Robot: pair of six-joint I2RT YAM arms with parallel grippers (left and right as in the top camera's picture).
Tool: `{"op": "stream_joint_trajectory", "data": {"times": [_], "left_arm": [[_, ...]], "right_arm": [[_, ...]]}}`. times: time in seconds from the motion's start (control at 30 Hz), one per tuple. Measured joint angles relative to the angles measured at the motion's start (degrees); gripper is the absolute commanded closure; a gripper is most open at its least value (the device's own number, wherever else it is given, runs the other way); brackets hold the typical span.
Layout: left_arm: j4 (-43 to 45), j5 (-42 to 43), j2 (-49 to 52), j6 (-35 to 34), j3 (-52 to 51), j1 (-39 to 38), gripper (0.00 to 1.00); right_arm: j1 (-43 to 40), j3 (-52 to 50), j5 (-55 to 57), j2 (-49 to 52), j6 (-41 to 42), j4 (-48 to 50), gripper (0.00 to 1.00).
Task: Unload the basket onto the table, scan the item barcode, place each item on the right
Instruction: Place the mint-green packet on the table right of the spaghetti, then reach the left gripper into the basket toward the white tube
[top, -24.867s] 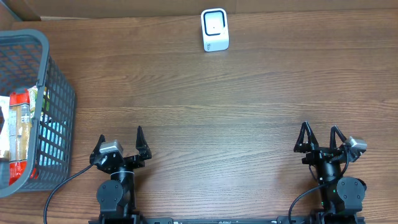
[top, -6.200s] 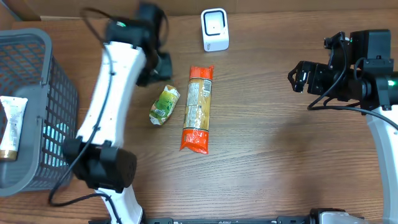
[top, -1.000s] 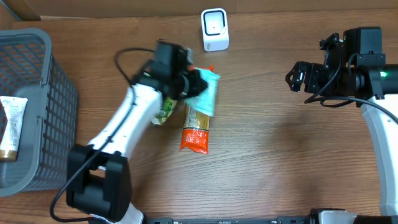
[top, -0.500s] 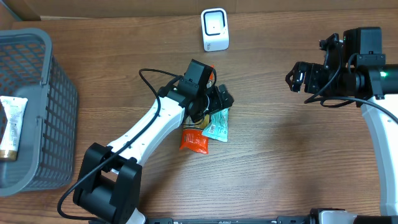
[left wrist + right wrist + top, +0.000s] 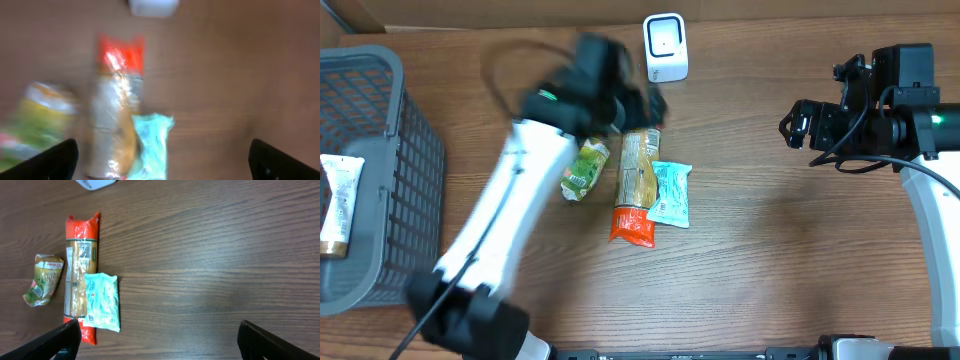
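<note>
A small pale blue-green flat plastic packet (image 5: pixel 670 193) is laid flat near the middle of the brown wooden table (image 5: pixel 770 260). Its long side is run from the far edge toward the robot, a little tilted. It is pressed against the right side of a long orange-and-clear plastic packet (image 5: pixel 638 185) (both are pointed much the same way). A crumpled green packet (image 5: pixel 584 168) is seen just left of that.

The white left arm (image 5: pixel 510 210) is stretched far out over the table. The left gripper (image 5: pixel 638 100) is blurred, near the small white box scanner (image 5: pixel 665 47). In the wrist view its fingers (image 5: pixel 50 160) are spread wide and nothing is held.

The right gripper (image 5: pixel 798 122) is held out at the right side, well apart from the packets, with its fingers spread wide too and nothing held.

The writing on the packets is too small to be read.
</note>
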Motion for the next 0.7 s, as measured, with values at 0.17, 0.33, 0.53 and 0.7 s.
{"op": "stream_joint_trajectory", "data": {"times": [0.17, 0.33, 0.53, 0.7], "left_arm": [[-17.62, -6.69, -3.23, 7.67, 21.44, 12.33, 0.0], [-28.85, -9.42, -4.15, 11.87, 30.42, 29.03, 0.0], [-30.08, -10.49, -3.43, 14.36, 30.86, 48.74, 0.0], [-24.48, -10.95, -1.64, 17.57, 30.67, 58.49, 0.0]], "right_arm": [[0.0, 0.0, 0.0, 0.0, 0.02, -0.07, 0.0], [0.02, 0.02, 0.0, 0.0, 0.02, -0.02, 0.0], [0.0, 0.0, -0.02, 0.0, 0.04, -0.04, 0.0], [0.0, 0.0, -0.02, 0.0, 0.07, -0.02, 0.0]]}}
